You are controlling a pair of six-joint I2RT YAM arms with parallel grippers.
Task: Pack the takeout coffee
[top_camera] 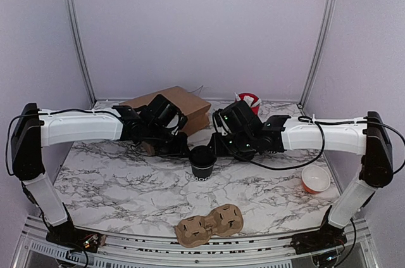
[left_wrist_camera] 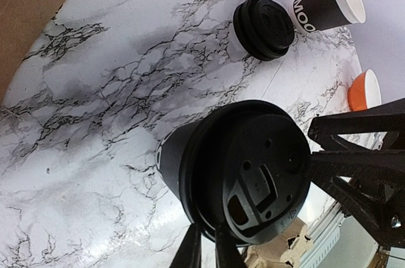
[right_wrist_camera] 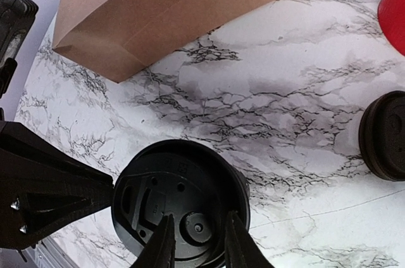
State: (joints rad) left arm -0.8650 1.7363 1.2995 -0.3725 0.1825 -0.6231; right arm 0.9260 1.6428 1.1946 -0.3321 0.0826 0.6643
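Observation:
The takeout coffee point(top_camera: 202, 161), a small black cup with white lettering and its black lid point(left_wrist_camera: 253, 176) on, stands mid-table between both arms. My left gripper point(left_wrist_camera: 205, 230) reaches it from the left point(top_camera: 180, 146). Its fingers are almost together, with their tips either side of the lid's raised rim, one outside and one on top. My right gripper point(right_wrist_camera: 197, 223) comes in from the right point(top_camera: 221, 147). It hangs over the lid point(right_wrist_camera: 180, 201) with its fingers apart, and nothing is clamped between them; the lid's round dimple shows in the gap.
A brown paper bag point(top_camera: 174, 106) lies behind the left arm and a red tub point(top_camera: 250, 100) at the back. A spare black lid point(left_wrist_camera: 264, 27) and an open black cup point(left_wrist_camera: 329, 5) sit beyond. An orange bowl point(top_camera: 315, 179) is on the right and a cardboard cup carrier point(top_camera: 210, 223) near the front edge.

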